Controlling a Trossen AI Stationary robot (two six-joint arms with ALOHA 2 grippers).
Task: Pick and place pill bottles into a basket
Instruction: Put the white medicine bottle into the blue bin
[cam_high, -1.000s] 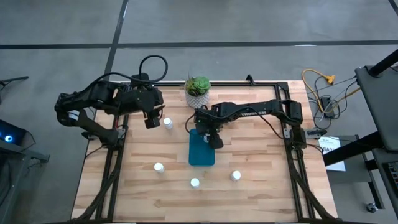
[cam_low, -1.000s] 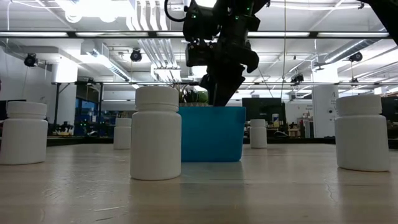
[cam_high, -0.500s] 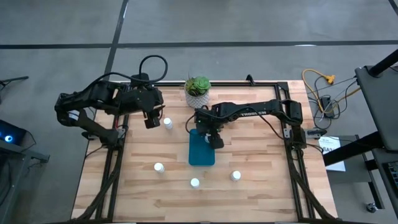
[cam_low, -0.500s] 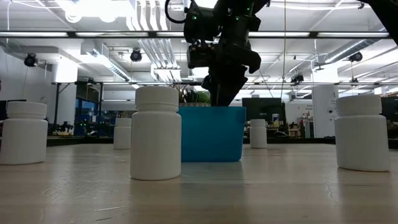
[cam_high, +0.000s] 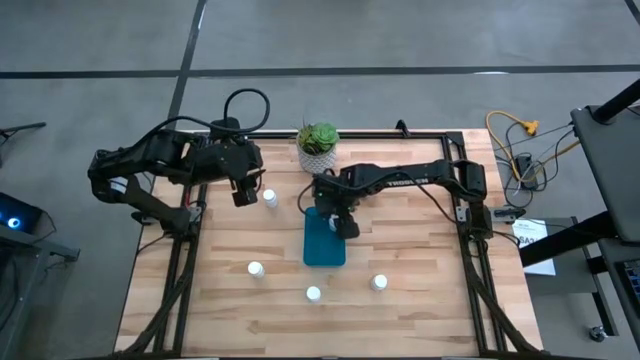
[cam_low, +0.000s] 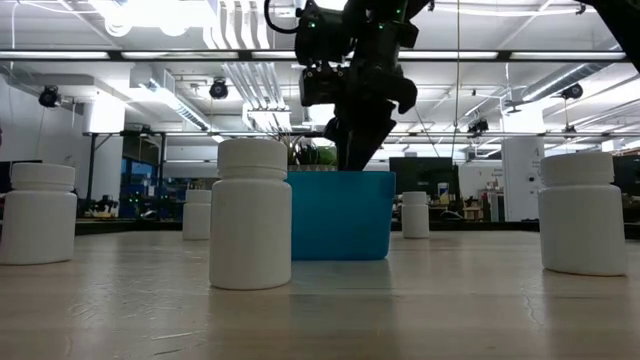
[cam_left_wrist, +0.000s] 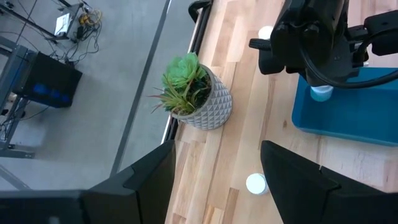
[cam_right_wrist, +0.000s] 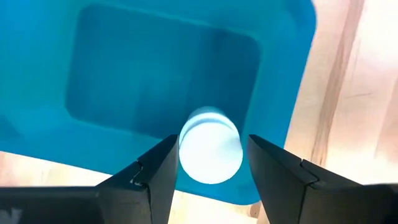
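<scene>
The right gripper (cam_right_wrist: 208, 165), pointing down over the far end of the basket (cam_high: 324, 240), has its fingers parted beside a pill bottle (cam_right_wrist: 210, 151) standing inside, its arm stretching from the table's right edge.

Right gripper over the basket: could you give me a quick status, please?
Right gripper open over basket, pill bottle between its fingers, inside the basket. Left gripper open, waiting beside a bottle. Nothing in the way.

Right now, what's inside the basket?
One pill bottle stands inside the basket, at one end, between the right gripper's open fingers. The rest of the floor is bare blue; the spot under that bottle is covered.
</scene>
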